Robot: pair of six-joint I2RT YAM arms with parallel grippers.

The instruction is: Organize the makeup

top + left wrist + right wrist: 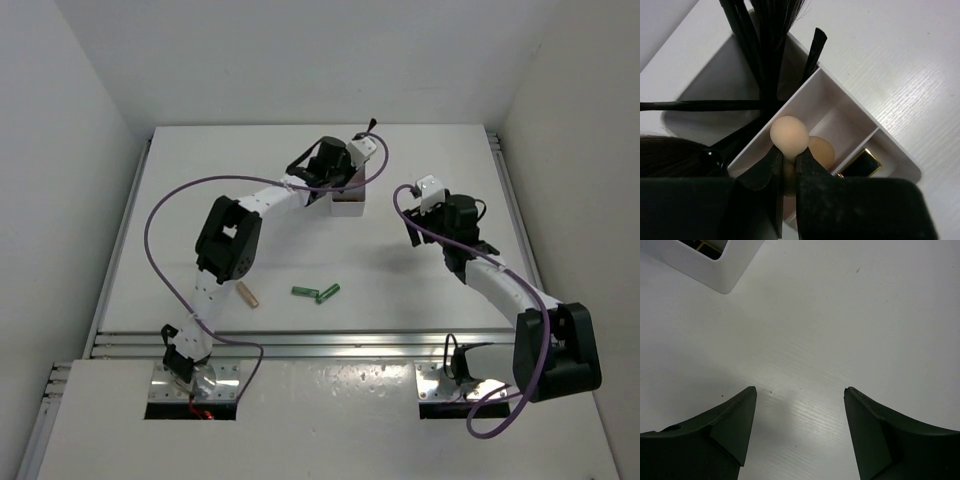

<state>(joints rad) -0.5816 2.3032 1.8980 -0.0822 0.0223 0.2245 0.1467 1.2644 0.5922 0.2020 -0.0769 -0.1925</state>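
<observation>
Table [180, 200], far left of the loose items: tan-gold tube [247, 295] lies flat on the near half, well apart from the box. Just right of it, two green tubes [304, 292] [328, 293] lie end to end, almost touching, not yet sorted. Further back, white box [905, 167] with three compartments. The largest holds the black brushes [765, 50], leaning at several angles. The narrow end slot holds the black-gold lipstick [862, 162]. Left gripper [789, 161] hangs over the box, fingers pressed nearly together, pinching the beige sponge [789, 134] by its lower part, rounded end up, above the middle compartment. A second beige round shape [821, 150] sits low in that compartment; separate piece or same sponge, cannot tell. Right gripper [800, 391] hovers over bare table to the right of the box, fingers spread wide, nothing between them. Step in hand, as judged: placing the sponge in the middle compartment. Next move calls for lowering a little, spreading the fingers, then lifting straight up clear of the brush handles. The three tubes remain to be fetched.
</observation>
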